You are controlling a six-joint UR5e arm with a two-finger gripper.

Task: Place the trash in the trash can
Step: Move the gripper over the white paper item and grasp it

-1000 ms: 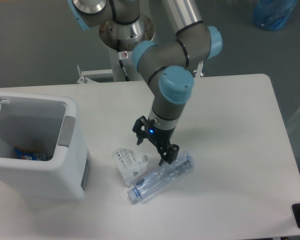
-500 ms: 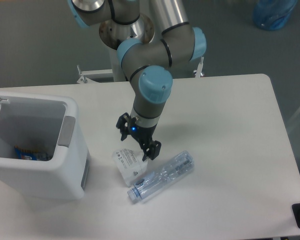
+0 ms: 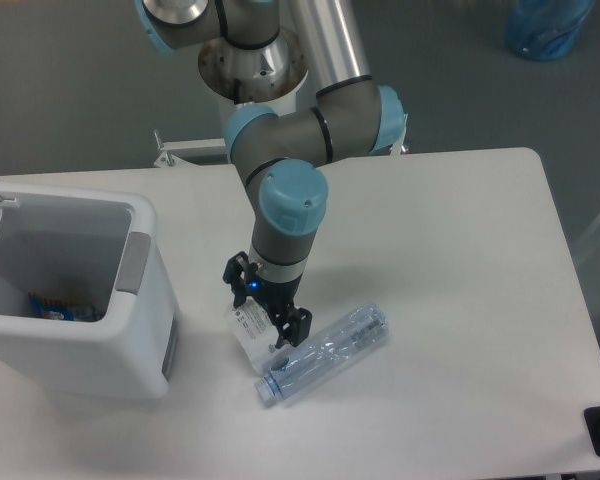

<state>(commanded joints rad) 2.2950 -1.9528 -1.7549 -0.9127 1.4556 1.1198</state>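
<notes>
Wrapper (image 3: 252,332): small, crumpled, printed; lies on the table (image 3: 460,260) just right of the bin (image 3: 70,300), touching the bottle's cap end. Likely feather-light, soft and slippery; best pinched across a raised fold. Bottle (image 3: 325,352): crushed, clear, light, springy; grip mid-body. Gripper (image 3: 270,305) sits directly over the wrapper, fingers spread, apparently straddling it; contact unclear from this angle. Something blue lies inside the bin.

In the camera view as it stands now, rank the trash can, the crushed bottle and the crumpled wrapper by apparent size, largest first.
1. Trash can: by far the largest.
2. Crushed bottle: long and slim, clearly second.
3. Crumpled wrapper: smallest, though the gripper above covers part of it, so its full extent is unsure.
</notes>
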